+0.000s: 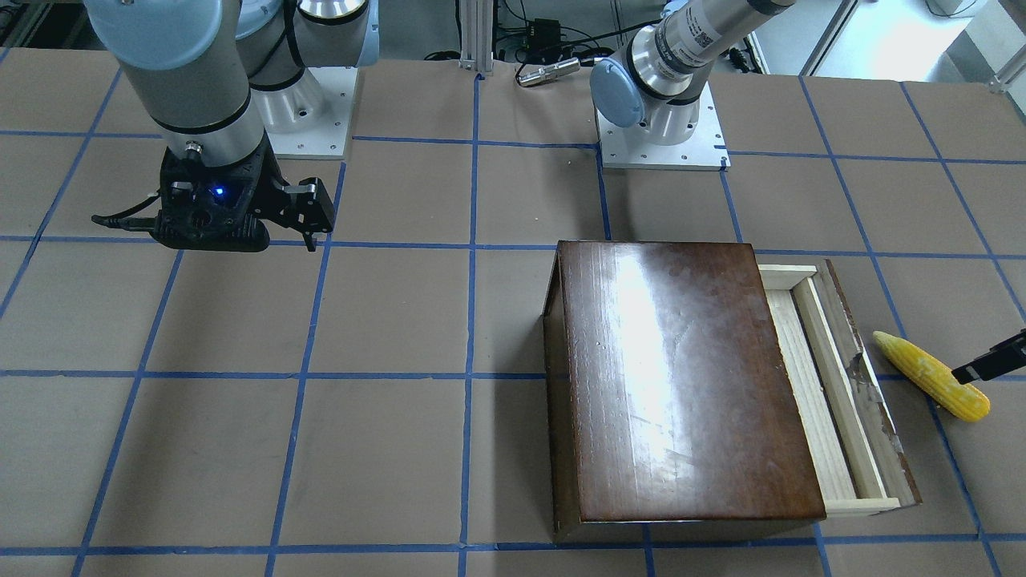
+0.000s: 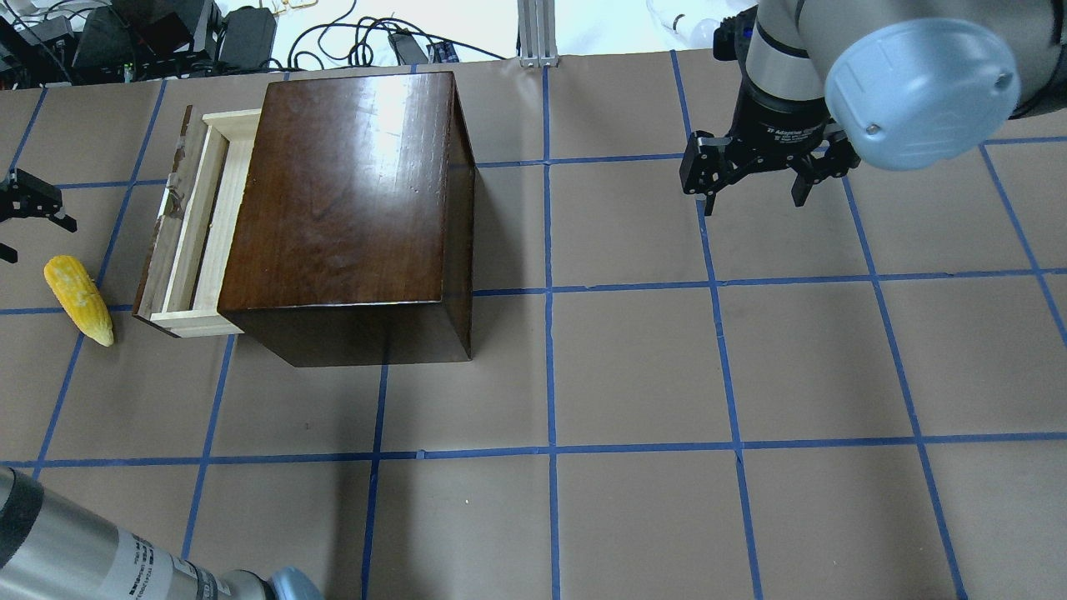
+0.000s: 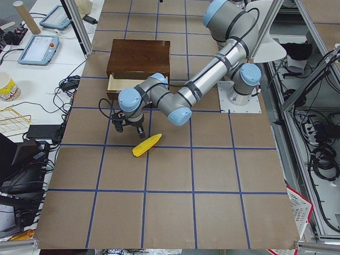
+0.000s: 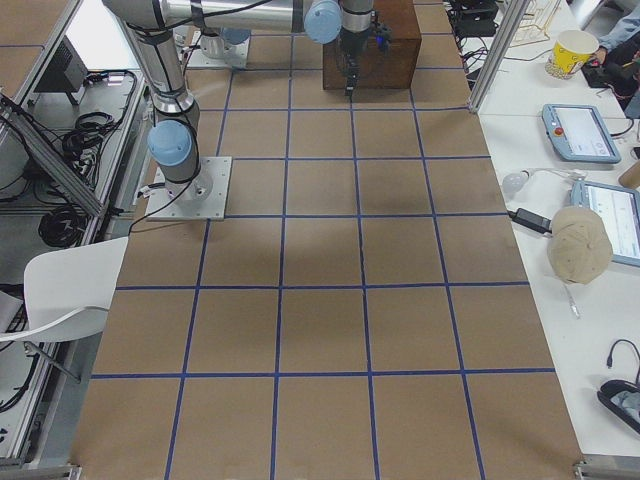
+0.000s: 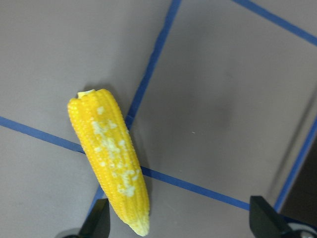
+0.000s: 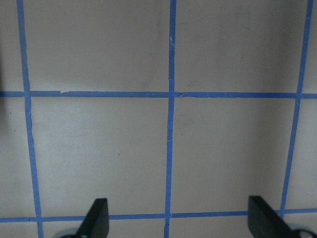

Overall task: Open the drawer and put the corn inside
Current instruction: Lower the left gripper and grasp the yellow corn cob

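The bright yellow corn point(image 2: 79, 298) lies on the table to the left of the dark-brown box point(image 2: 350, 192). It also shows in the front view point(image 1: 930, 375) and in the left wrist view point(image 5: 111, 163). The pale wood drawer point(image 2: 196, 225) is pulled partway out toward the corn and holds nothing. My left gripper point(image 2: 17, 217) hovers open just beyond the corn. In its wrist view point(image 5: 181, 223) the corn's tip lies by one fingertip point(image 5: 96, 220). My right gripper point(image 2: 754, 196) hangs open and empty over bare table far to the right.
The box point(image 1: 681, 377) stands between the two arms' working areas. Both arm bases point(image 1: 661, 136) are bolted at the table's robot side. Operators' side tables with tablets point(image 3: 38, 49) and a cup lie past the table ends.
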Action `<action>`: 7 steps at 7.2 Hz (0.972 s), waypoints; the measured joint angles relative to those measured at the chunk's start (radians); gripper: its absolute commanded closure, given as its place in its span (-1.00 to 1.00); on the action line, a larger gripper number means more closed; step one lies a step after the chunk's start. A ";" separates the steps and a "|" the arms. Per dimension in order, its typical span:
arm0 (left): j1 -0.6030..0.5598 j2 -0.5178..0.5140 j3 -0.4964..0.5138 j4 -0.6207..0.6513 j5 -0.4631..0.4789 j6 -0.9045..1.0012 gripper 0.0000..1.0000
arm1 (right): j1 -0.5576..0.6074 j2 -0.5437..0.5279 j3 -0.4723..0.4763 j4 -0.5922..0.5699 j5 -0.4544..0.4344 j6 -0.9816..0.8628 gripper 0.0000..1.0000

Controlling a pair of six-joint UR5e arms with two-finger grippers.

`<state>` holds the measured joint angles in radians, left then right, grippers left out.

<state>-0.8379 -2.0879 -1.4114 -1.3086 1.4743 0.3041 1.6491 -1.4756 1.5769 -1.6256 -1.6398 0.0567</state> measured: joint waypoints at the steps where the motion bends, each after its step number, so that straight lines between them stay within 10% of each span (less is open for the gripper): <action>1: 0.001 -0.020 -0.006 0.009 0.012 -0.006 -1.00 | 0.000 0.000 0.000 0.000 0.000 0.000 -1.00; 7: 0.017 -0.125 -0.009 0.128 0.118 -0.117 -1.00 | 0.000 0.000 0.000 0.000 0.000 0.000 -1.00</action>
<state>-0.8208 -2.2133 -1.4203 -1.1808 1.5921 0.1873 1.6490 -1.4757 1.5769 -1.6255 -1.6398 0.0568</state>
